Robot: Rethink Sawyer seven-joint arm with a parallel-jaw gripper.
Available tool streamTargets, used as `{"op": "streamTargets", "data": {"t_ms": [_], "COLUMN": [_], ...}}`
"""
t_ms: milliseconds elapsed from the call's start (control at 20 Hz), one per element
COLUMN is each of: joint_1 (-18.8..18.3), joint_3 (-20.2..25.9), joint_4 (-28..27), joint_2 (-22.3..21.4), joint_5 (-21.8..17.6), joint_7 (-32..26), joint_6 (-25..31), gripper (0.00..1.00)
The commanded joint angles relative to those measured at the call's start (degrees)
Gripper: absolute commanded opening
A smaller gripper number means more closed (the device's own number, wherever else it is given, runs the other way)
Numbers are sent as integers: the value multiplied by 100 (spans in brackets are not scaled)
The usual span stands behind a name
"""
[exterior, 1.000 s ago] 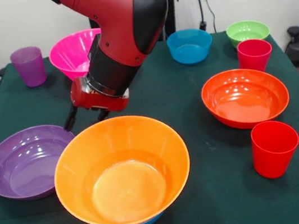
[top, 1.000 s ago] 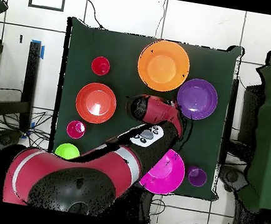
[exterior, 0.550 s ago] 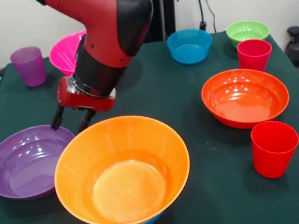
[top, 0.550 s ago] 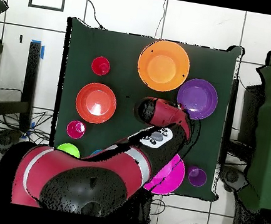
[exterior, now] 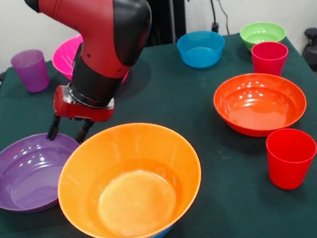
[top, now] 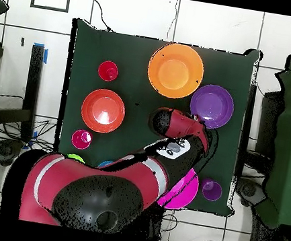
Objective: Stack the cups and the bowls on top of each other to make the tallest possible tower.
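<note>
The fingers (exterior: 57, 128) stood parted and empty, tips just above the far rim of the purple bowl (exterior: 28, 173), with the gripper (exterior: 68, 130) hanging from the red arm (exterior: 103, 37). To grip that rim cleanly, one finger should drop inside the wall and one outside. The orange bowl (exterior: 130, 184), nested on a blue one, sat just beside it. The dark green surface (exterior: 174, 104) also carried pink, blue, green and red-orange bowls and cups, against a white wall.
</note>
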Motion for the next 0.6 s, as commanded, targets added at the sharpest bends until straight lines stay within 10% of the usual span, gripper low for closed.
{"op": "streamTargets", "data": {"t_ms": [50, 600], "joint_1": [43, 84], "joint_3": [787, 956], "joint_4": [-198, -26], "joint_2": [241, 185], "joint_5": [-142, -61], "joint_7": [946, 1079], "joint_6": [-143, 12], "gripper": [100, 100]}}
